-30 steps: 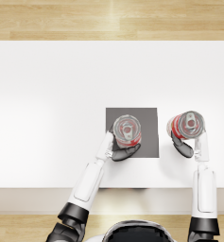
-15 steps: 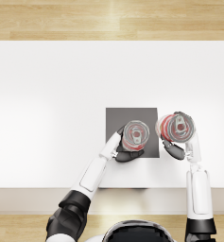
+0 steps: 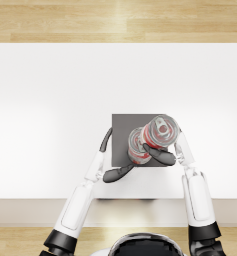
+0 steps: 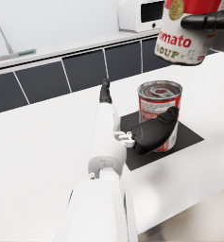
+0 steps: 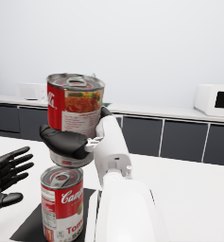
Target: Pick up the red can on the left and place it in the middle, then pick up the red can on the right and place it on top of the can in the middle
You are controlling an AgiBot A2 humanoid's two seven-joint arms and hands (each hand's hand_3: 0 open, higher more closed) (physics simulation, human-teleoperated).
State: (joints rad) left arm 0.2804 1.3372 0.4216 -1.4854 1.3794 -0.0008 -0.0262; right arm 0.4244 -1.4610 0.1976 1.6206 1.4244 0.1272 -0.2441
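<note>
Two red cans are now close together over the dark mat (image 3: 121, 125), where half a second ago they stood clearly side by side.

In the head view, the lower can (image 3: 138, 145) stands on the mat at the middle of the white tabletop (image 3: 50, 100). The raised can (image 3: 161, 131), carried by the right hand (image 3: 162, 154), has moved in from the right and now overlaps the lower can's right edge. The left hand (image 3: 115, 167) has let go: a moment ago it was wrapped about the middle can, and now its fingers are spread, one reaching up along the mat's left edge and the thumb lying below the can.

In the left wrist view, the left hand (image 4: 151, 134) sits just beside the lower can (image 4: 159, 111) with its fingers apart and nothing in its grasp; whether the dark thumb touches the label I cannot tell. The raised can (image 4: 186, 33) hangs above and off to one side, dark fingers wrapped about it.

In the right wrist view, the right hand (image 5: 68, 142) grips the raised can (image 5: 75, 108) about its lower half, upright, with a gap between its base and the lid of the lower can (image 5: 61, 203). The two look nearly in line here, though the head view suggests the upper one is not yet centred.

The first placement looks finished; the stack, I judge, needs a short shift inward, then a straight descent.
</note>
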